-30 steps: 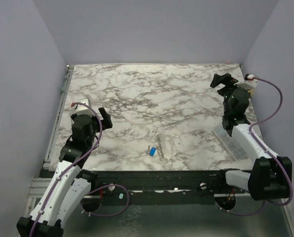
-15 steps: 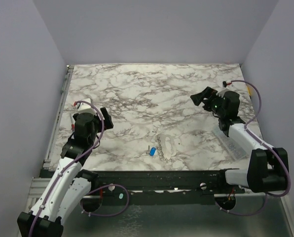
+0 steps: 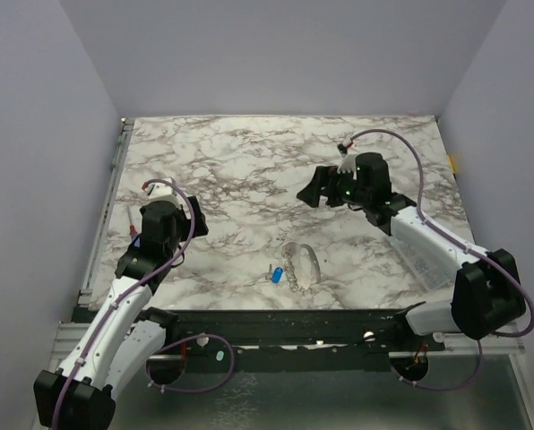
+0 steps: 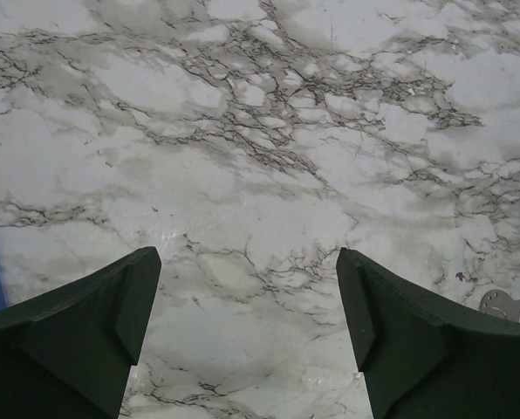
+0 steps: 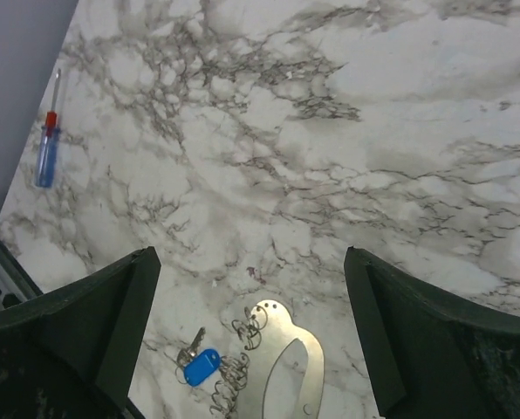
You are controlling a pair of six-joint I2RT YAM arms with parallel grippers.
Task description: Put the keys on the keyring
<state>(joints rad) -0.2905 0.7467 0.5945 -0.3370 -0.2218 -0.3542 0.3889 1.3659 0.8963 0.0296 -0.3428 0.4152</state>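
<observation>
White marble with grey veins covers the table [image 3: 249, 152], and plain lavender walls [image 3: 276, 54] close it on three sides. Near the front edge, about in the middle, lie the keys [image 5: 199, 362]. One has a bright blue head, and a small silvery one touches it on the upper left in the right wrist view. Just beside them, to the right, is the keyring [image 5: 248, 329], which is a few thin wire loops. A beaded chain [image 5: 228, 388] is curled below the loops, and a flat pale metal tag [image 5: 282, 367] with holes touches this bundle. All of these rest on the marble and nothing grips them. The right gripper [image 3: 310, 193] reaches out over the middle of the table, farther from the front edge than the keys. Its jaws stand wide apart with nothing between them. In its own camera the keys and the keyring appear low between the two dark fingers [image 5: 77, 340]. The left gripper [image 3: 195, 218] is at the left side of the table, well apart from the keys. It is also spread wide and empty, with only bare marble between its jaws. A screwdriver [image 5: 46, 144] with a blue handle and a red collar lies near the left edge of the table, not far from the left gripper.
</observation>
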